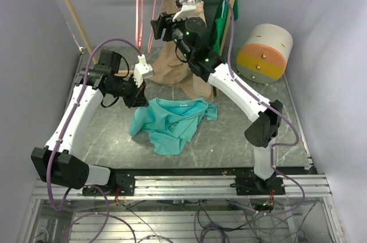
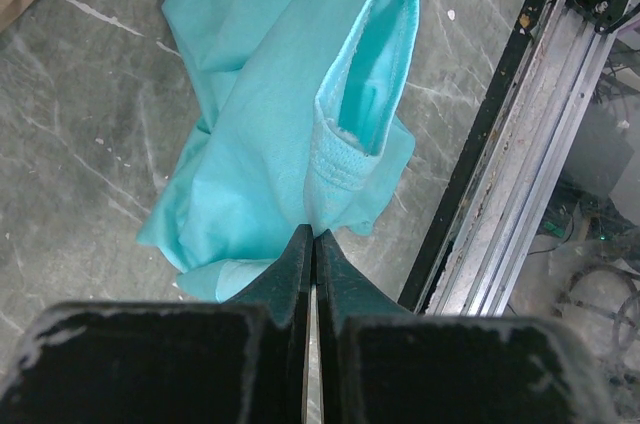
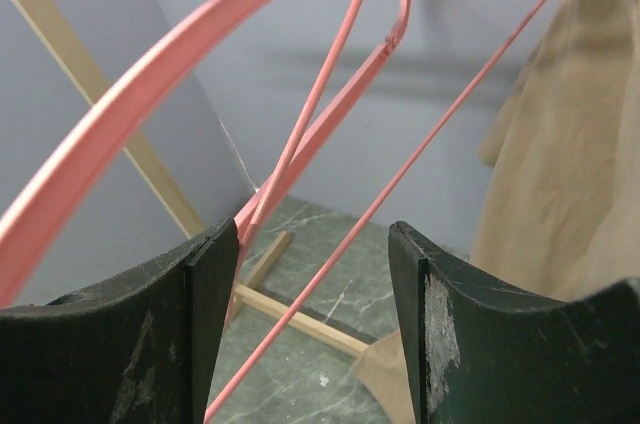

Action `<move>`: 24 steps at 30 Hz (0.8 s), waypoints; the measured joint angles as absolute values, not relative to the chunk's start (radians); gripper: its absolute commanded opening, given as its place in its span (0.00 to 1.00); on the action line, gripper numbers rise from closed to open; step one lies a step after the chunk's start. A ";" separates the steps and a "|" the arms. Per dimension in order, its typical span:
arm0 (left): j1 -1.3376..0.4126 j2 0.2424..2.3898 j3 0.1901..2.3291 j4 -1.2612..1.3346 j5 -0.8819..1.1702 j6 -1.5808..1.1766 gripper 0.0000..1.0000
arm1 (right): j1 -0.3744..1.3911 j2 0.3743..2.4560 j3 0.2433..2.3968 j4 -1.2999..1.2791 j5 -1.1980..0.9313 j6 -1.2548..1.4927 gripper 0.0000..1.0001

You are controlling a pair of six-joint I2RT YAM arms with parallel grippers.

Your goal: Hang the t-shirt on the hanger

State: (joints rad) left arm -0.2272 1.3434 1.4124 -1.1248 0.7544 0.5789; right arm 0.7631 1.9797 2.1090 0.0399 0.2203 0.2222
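A grey, marble-patterned table (image 1: 229,140) is seen beneath both arms, and a light wooden clothes rack (image 1: 71,8) is stood along its far edge. The soft teal short-sleeved t-shirt (image 1: 172,122) is laid crumpled on the table between the two arms, towards the near side, well apart from the rack. A long beige garment (image 1: 172,65) is hung from the rack, with its lower part draped onto the table just behind the t-shirt, and a dark green garment (image 1: 221,19) is hung to its right. A round drum with cream, orange and yellow bands (image 1: 265,54) is placed at the far right corner.

The thin pink triangular wire hanger (image 3: 386,184) is hung on the rail to the left of the beige garment, beside a second pink hanger (image 3: 130,109). The right gripper (image 3: 315,324) is raised to the hangers with its jaws spread wide; one pink wire is seen running through the gap, and nothing is clamped. The left gripper (image 2: 312,236) is lowered at the t-shirt's left edge, its jaws pressed together with no gap; the t-shirt's cloth is pinched between their tips.
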 measured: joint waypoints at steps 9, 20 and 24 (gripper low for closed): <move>-0.227 1.343 1.411 -1.104 0.756 0.574 0.08 | 0.763 2.033 2.156 0.029 0.233 0.223 0.59; -0.227 1.343 1.399 -1.088 0.759 0.567 0.08 | 0.764 2.011 2.123 -0.018 0.330 0.186 0.58; -0.227 1.343 1.398 -1.087 0.764 0.567 0.08 | 0.768 2.005 2.127 -0.023 0.341 0.167 0.58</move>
